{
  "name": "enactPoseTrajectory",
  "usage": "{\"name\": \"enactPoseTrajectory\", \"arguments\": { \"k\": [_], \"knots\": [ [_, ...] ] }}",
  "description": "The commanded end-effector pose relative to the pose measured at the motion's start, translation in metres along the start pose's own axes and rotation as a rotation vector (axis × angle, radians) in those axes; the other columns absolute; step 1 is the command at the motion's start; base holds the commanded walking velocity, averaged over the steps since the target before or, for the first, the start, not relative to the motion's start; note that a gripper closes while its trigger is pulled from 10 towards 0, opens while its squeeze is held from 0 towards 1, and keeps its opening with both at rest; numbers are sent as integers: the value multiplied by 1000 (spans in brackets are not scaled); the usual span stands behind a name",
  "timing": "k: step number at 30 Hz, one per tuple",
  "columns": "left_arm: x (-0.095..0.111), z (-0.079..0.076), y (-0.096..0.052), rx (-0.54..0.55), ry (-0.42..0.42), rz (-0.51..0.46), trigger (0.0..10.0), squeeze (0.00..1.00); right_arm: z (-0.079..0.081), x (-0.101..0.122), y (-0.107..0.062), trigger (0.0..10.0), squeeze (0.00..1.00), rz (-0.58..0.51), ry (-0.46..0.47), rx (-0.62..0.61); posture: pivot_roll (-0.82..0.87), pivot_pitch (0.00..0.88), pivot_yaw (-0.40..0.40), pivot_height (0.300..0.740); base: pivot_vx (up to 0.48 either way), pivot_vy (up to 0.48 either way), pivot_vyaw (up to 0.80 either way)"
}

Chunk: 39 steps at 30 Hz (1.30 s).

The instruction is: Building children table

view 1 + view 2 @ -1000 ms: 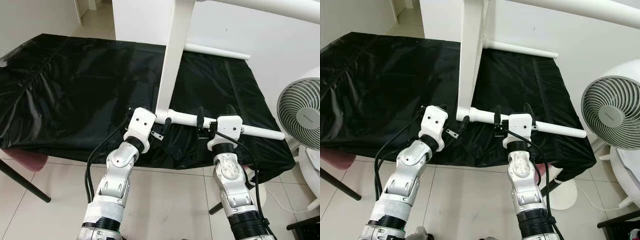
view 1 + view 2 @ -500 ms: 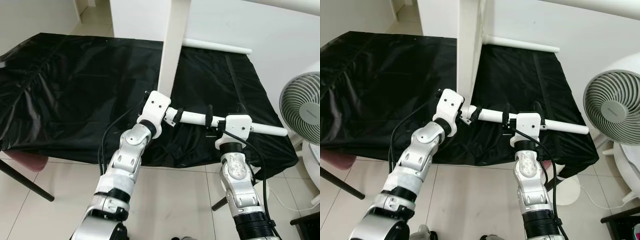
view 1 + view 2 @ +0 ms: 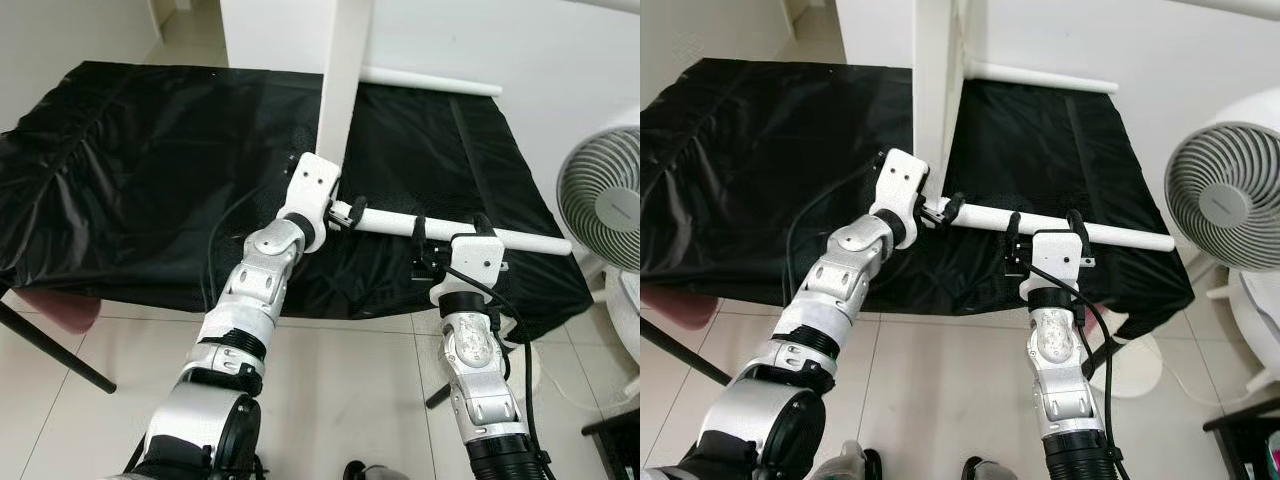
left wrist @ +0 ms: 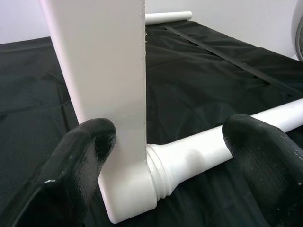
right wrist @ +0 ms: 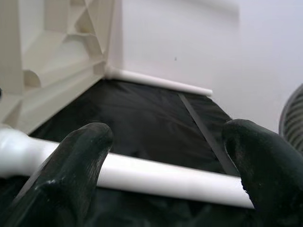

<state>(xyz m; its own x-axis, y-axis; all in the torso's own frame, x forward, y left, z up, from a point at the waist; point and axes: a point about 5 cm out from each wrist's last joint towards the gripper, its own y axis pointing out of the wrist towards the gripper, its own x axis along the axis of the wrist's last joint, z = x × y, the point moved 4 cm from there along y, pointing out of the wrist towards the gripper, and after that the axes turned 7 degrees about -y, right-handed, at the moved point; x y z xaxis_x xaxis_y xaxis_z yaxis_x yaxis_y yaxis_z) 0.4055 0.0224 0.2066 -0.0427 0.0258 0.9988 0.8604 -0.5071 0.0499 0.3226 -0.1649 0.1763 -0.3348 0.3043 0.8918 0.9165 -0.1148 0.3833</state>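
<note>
Left wrist view: left tool [image 4: 161, 156] open astride leg [image 4: 208, 144] joint; right tool [image 5: 165, 161] open. Leg rigid, light, smooth; grip mid-shaft.

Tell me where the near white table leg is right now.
The near white table leg lies across the black cloth near its front edge, screwed into the tabletop's corner at the left pincer, with the right pincer straddling its middle.

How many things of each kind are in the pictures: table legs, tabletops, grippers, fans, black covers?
Legs: 3, near leg, far leg and raised leg
Tabletop: 1, on its edge
Grippers: 2, left gripper and right gripper
Fan: 1
Black cover: 1
Total: 8
</note>
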Motion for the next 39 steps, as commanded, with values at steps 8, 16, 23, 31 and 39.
{"name": "enactPoseTrajectory", "arguments": {
  "k": [8, 16, 23, 31, 39],
  "knots": [
    [3, 16, -5, 208, 0, -46, 10000, 0, 0, 0, -1, 10000, 0, 8, -7, 0, 58, 140, 18, 740, 0, 0, 0],
    [12, 10, -13, 156, 3, -100, 10000, 0, 1, -1, -3, 10000, 0, 16, -8, 3, 63, 153, 20, 740, 0, 0, 0],
    [14, -4, -23, 50, 30, -150, 10000, 0, 0, -2, -4, 10000, 0, 21, -11, 1, 66, 156, 19, 740, 0, 0, 0],
    [13, -5, -25, 34, 50, -149, 10000, 0, 0, -2, -3, 10000, 0, 22, -9, -1, 73, 163, 18, 740, 0, 0, 0],
    [7, -8, -36, -29, 88, -144, 10000, 0, -1, -2, -4, 10000, 0, 26, -11, -2, 74, 167, 18, 740, 0, 0, 0]
  ]
}}
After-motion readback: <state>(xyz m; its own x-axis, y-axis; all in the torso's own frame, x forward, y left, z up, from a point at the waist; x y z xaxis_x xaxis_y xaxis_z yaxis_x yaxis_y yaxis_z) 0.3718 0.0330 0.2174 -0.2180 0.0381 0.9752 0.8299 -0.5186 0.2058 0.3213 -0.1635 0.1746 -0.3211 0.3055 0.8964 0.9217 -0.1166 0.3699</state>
